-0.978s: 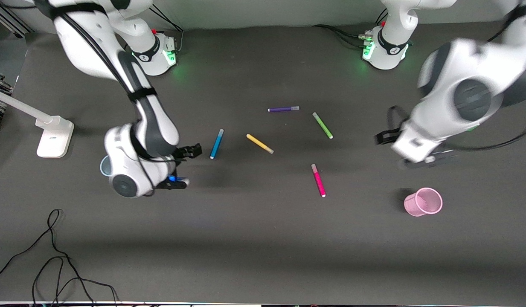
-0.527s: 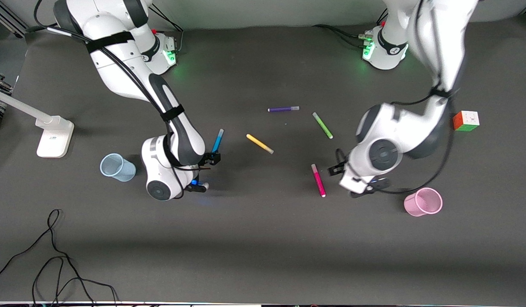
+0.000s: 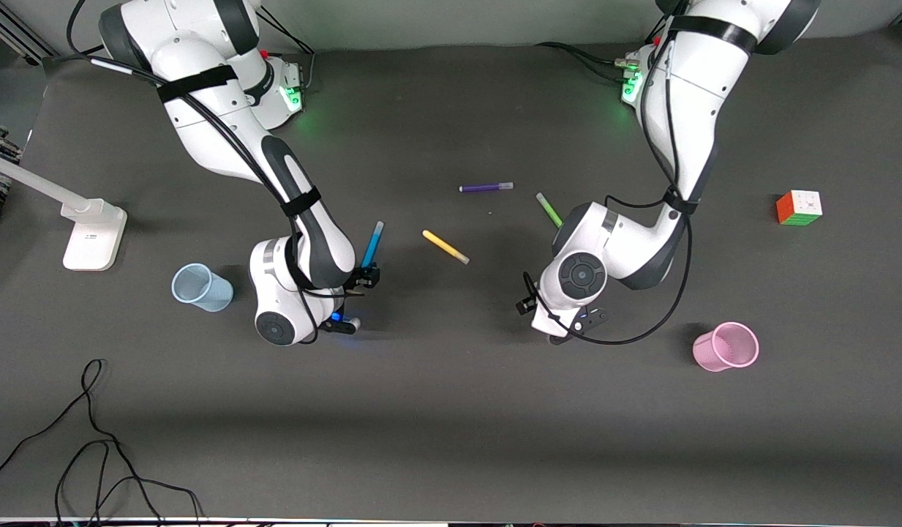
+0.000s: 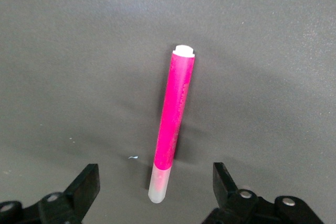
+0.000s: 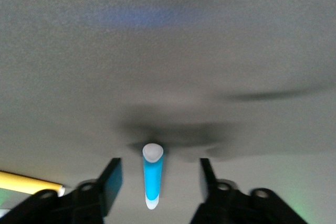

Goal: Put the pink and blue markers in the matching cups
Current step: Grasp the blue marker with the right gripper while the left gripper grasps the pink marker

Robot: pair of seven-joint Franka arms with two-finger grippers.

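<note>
You have nothing cupped yet: your left hand (image 4: pixel 156 192) hangs open over the pink marker (image 4: pixel 174 121), your right hand (image 5: pixel 156 184) open over the blue marker (image 5: pixel 152 174), both cups (image 3: pixel 201 287) empty.

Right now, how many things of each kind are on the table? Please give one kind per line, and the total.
Markers: 5 (blue, yellow, purple, green, pink)
Cups: 2 (light blue, pink)
Puzzle cube: 1
White stand: 1
Total: 9
</note>
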